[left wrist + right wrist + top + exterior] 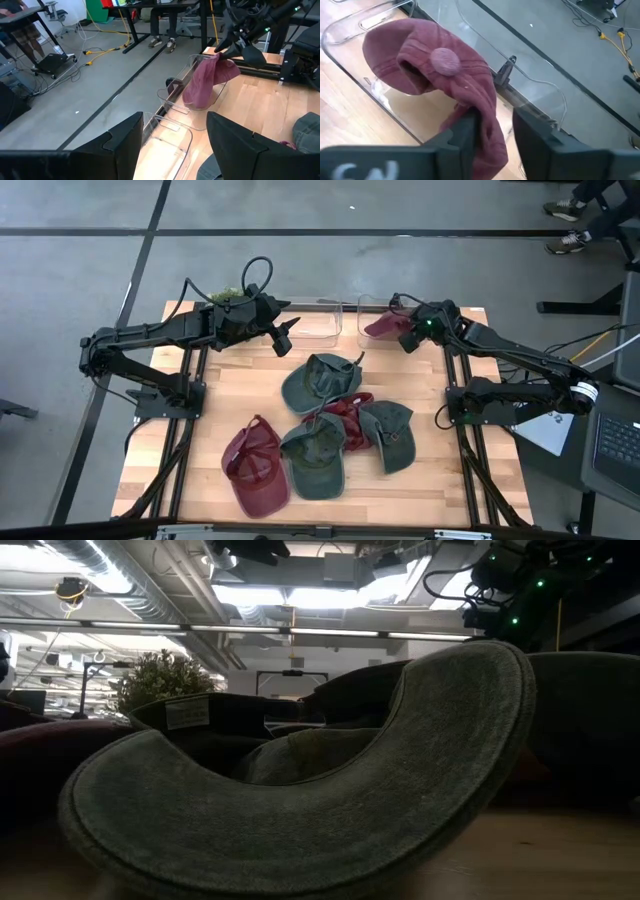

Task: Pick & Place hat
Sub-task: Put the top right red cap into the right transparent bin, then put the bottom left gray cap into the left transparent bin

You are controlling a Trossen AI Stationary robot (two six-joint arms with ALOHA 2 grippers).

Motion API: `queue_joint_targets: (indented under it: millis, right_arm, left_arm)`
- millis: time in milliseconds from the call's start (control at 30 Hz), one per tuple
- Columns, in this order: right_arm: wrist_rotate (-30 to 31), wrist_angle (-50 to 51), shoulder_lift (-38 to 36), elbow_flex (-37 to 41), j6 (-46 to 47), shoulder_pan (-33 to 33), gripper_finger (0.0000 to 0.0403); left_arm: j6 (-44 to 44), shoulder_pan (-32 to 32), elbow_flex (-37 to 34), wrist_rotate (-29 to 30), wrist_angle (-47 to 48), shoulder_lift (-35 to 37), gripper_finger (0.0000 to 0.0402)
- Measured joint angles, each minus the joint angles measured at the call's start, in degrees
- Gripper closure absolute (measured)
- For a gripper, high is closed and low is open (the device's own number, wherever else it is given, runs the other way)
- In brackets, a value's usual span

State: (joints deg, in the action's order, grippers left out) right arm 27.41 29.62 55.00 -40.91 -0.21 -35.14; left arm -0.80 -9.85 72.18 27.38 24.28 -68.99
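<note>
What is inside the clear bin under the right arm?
A red hat hangs into the clear bin, cloth between the right hand's parted fingers. The bin floor beneath the hat is empty.

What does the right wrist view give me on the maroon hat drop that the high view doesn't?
Only the right wrist view: the right gripper has its fingers parted, with the maroon hat draped against one finger and hanging into the clear bin; the hat's top button faces the camera.

Only the high view: the left gripper waits open by the other clear bin, and five hats remain on the table, three green and two maroon.

Both: the maroon hat at the right-hand clear bin on the table's far edge, with the right gripper over it.
</note>
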Motion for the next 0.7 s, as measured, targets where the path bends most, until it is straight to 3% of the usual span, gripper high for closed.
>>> queue_joint_targets:
  millis: [367,700]
  right_arm:
    - [-3.02,2.48,0.00,0.02,5.86,-0.09,0.0151]
    - [-4.68,3.76,0.00,-2.85,5.48,0.11,0.0142]
  left_arm:
    - [0.00,-0.02,0.00,0.00,0.00,0.00,0.0187]
    - [0.00,0.00,0.00,0.00,0.01,0.00,0.0187]
